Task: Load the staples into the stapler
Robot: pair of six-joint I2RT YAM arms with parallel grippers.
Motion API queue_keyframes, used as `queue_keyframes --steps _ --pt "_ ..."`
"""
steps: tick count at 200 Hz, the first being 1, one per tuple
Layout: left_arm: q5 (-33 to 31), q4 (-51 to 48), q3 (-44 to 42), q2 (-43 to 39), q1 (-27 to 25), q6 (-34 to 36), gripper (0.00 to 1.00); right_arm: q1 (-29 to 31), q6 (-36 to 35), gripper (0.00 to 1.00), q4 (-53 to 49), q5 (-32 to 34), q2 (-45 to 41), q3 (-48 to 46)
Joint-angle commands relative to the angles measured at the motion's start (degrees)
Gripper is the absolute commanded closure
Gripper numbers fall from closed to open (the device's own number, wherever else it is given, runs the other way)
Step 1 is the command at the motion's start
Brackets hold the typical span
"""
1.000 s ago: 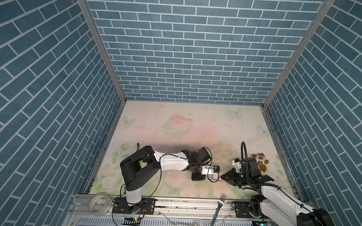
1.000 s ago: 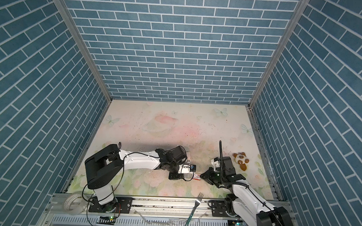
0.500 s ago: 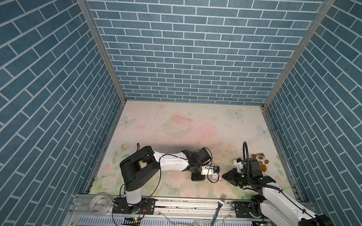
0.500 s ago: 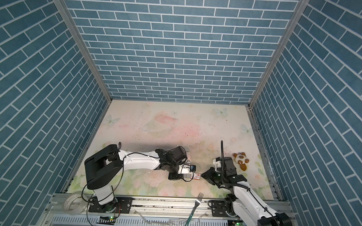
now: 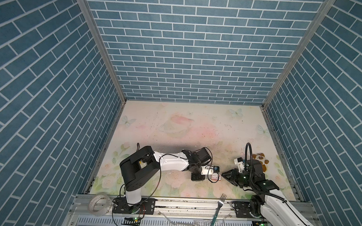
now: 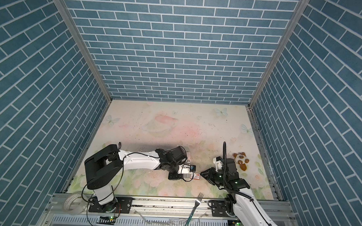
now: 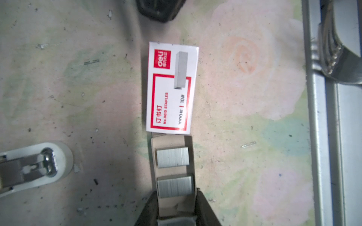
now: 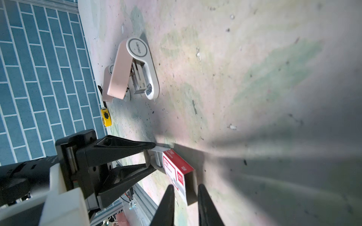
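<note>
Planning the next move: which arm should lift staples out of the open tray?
Probably right: the left gripper is clamped on the tray, while the right gripper sits at the sleeve, near the exposed staples.

Both arms wear white shells between black joints. The left arm has a bulky black shoulder housing with thin black cables looping beside it, and its black base plate carries silver screws. The left hand has two black tapering fingers with hollow triangular ribs, set on a black rail block; behind it sits a white mount. The right arm carries a ribbed black hose behind the right hand, and small green lights glow near that hand.
</note>
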Motion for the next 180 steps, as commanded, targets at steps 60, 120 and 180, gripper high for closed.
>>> queue_keyframes --steps 60,120,180 --pt "-1.37 -5.20 -0.12 1.72 -0.11 -0.07 0.68 -0.16 -0.27 0.76 6.14 -5.50 8.95 1.03" --pt "-1.46 -4.98 -0.46 1.52 -0.11 -0.11 0.68 -0.12 -0.36 0.77 8.14 -6.23 10.78 1.37" --pt "-1.39 -4.87 -0.32 1.72 -0.04 -0.20 0.67 -0.10 -0.36 0.83 8.74 -6.77 10.85 1.02"
